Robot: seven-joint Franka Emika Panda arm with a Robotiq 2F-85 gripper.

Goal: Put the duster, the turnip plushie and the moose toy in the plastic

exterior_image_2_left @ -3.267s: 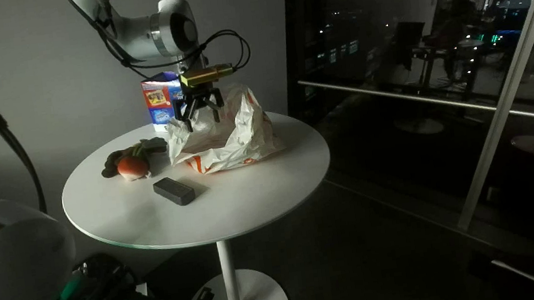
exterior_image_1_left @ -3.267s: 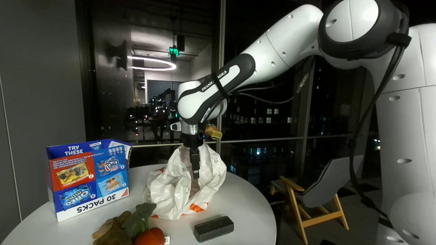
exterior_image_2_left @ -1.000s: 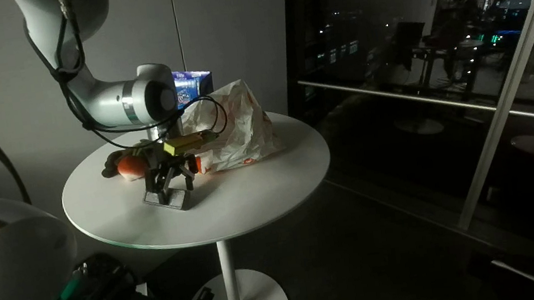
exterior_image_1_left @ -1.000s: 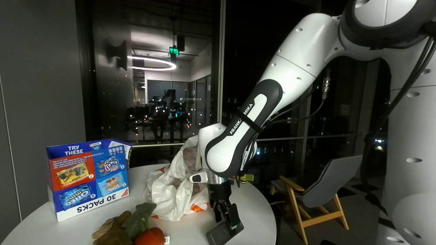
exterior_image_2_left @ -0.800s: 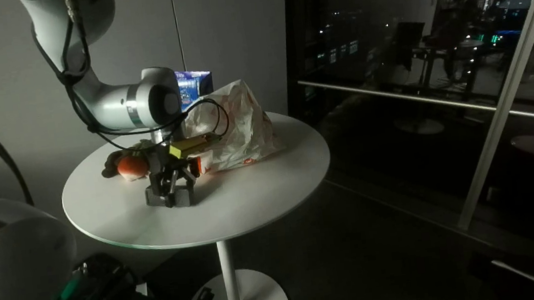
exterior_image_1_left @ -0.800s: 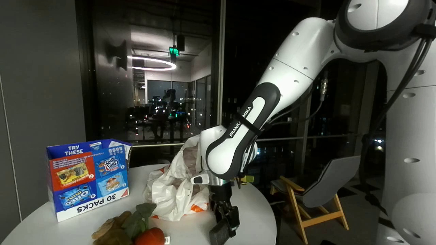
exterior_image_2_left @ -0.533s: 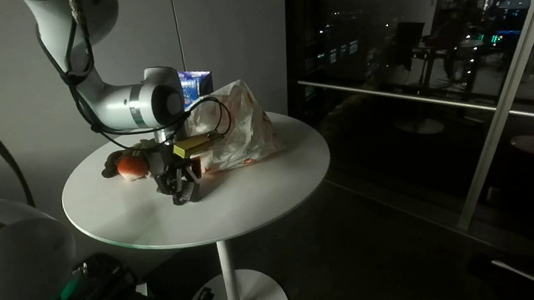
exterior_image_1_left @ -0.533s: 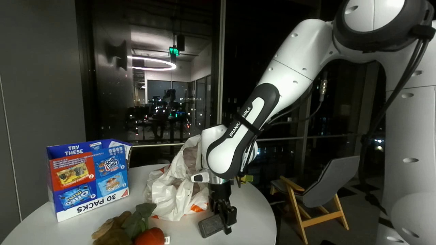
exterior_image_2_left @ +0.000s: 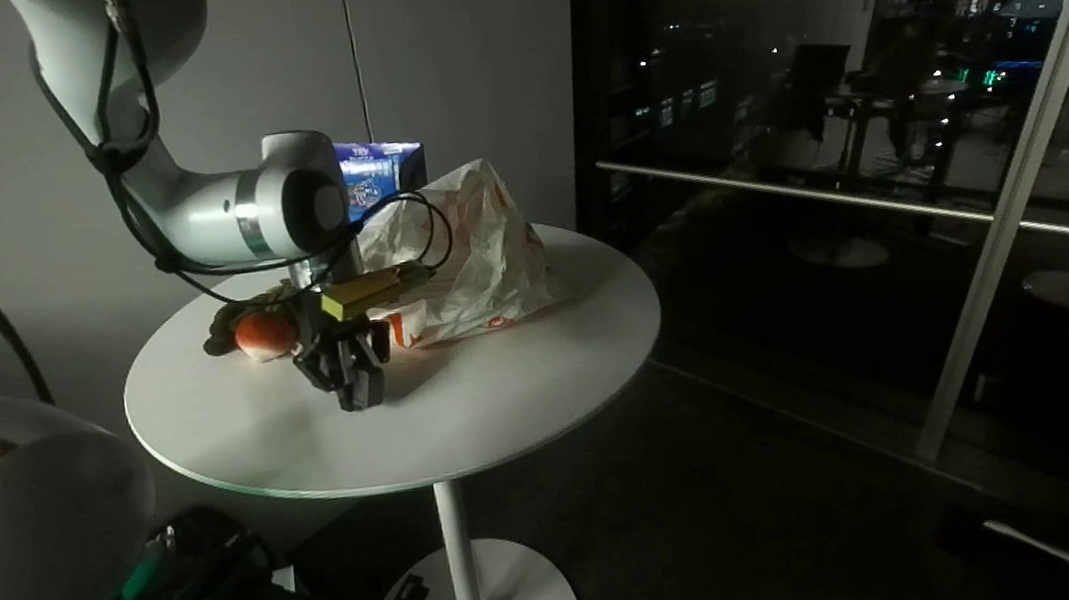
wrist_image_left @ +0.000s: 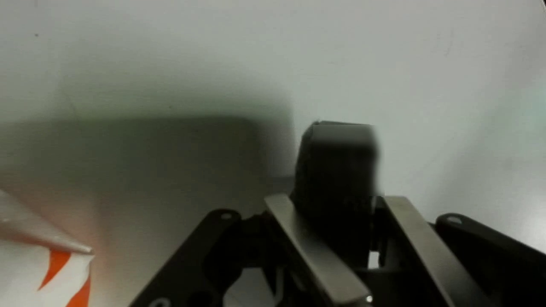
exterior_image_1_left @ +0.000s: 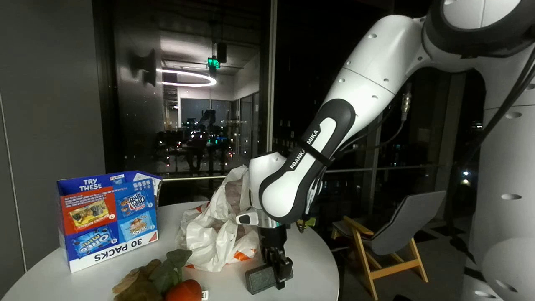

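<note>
In an exterior view, the end effector is closed upon the duster, grasp seems made; next, lift toward eleven o'clock, over the bag.

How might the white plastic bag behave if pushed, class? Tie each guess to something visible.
The plastic bag looks floppy: its wrinkled, creased walls would probably crumple. Its raised peak could fold over, as the film appears thin. It may also slide, since the tabletop looks smooth.
</note>
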